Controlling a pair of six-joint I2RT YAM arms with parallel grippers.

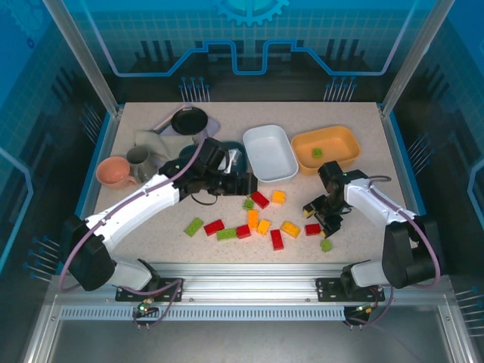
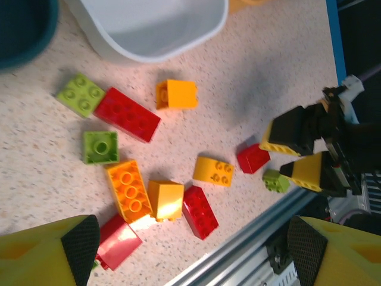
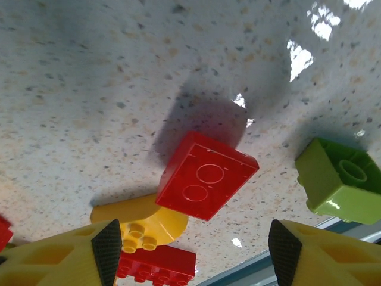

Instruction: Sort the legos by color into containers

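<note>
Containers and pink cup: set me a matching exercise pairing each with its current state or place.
Things:
1. white dish
2. yellow-orange dish
3. dark teal dish
4. pink cup

States:
A. holds one green brick
B. stands near the table's left edge
C. empty
D. partly hidden under the left arm in the top view

Pairs: 1-C, 2-A, 3-D, 4-B
</note>
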